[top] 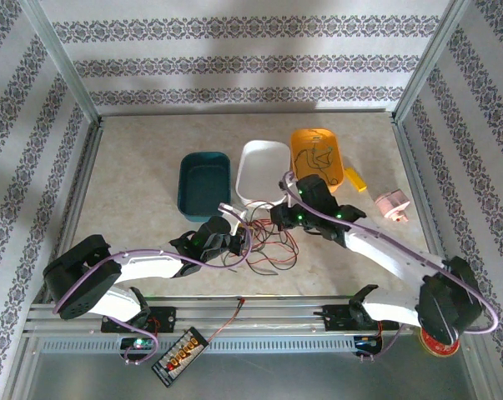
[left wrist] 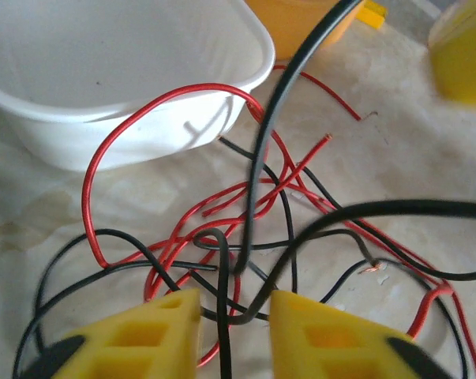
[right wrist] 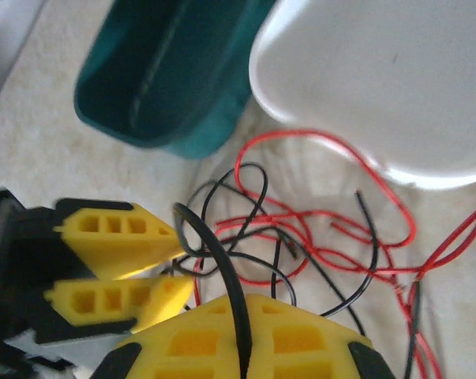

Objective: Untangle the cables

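Left claw slightly parted; right claw closed; both arms stretched inward, wrists near together

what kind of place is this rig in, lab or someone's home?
Probably a staged robot test cell, not a real room: aluminium frame posts, wallpaper-print panels set between them, and a battery pack by the mounting rail.

Teal tray, white tray, orange tray side by side mid-table; yellow block, pink object right of them; battery pack at near edge.
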Robot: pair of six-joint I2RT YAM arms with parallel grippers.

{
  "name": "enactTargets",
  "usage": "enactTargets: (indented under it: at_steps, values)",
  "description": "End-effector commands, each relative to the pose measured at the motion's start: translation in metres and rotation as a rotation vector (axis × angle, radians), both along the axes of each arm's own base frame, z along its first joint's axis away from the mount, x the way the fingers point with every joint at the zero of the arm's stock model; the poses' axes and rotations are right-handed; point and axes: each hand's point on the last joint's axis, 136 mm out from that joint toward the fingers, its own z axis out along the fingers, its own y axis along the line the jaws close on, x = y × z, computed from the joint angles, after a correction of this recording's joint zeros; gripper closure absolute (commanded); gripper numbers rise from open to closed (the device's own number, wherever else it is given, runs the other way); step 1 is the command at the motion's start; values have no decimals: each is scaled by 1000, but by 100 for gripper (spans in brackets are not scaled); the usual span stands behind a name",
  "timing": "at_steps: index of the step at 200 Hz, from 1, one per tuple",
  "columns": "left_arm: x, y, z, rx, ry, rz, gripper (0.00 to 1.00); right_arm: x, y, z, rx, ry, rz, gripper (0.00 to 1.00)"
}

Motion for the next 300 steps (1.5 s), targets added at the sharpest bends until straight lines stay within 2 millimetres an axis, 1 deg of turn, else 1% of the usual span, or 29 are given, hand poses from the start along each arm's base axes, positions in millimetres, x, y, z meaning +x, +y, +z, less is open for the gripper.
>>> enactTargets:
  at_steps: [1, 16, 28, 43, 55, 111, 132, 166, 192, 213, 230, 248, 267, 290, 300]
  values:
    - [1, 0, 5, -13, -11, 16, 66, 18, -15, 63, 26, -183, -78, 100]
    - [0, -1, -1, -5, 1, 13, 66, 22, -24, 95, 52, -262, -113, 100]
    - [0, -2, -5, -2, 11, 11, 72, 24, -28, 120, 81, -315, -128, 100]
    - [0, -2, -12, 0, 24, 14, 77, 26, -31, 145, 102, -371, -142, 100]
    - [0, -3, -15, 0, 31, 14, 80, 27, -33, 161, 116, -407, -153, 100]
    - [2, -4, -29, 29, 48, 16, 91, 41, -49, 215, 162, -591, -264, 100]
    - [2, -1, -35, 46, 53, 28, 91, 44, -53, 239, 173, -655, -285, 100]
    - [3, 3, -37, 53, 51, 44, 91, 53, -56, 272, 188, -732, -300, 100]
    - [2, 6, -40, 64, 54, 54, 90, 55, -55, 304, 235, -789, -299, 100]
    - [2, 9, -42, 69, 54, 62, 89, 60, -54, 322, 263, -819, -300, 100]
    - [3, 9, -41, 69, 52, 63, 87, 70, -52, 326, 256, -817, -310, 100]
    - [3, 8, -40, 68, 47, 62, 85, 87, -52, 316, 231, -791, -336, 100]
    - [3, 9, -39, 66, 46, 64, 81, 108, -52, 296, 196, -746, -367, 100]
    - [2, 11, -36, 61, 41, 67, 75, 135, -50, 262, 161, -666, -396, 100]
    - [2, 11, -35, 59, 39, 69, 75, 144, -46, 247, 153, -635, -397, 100]
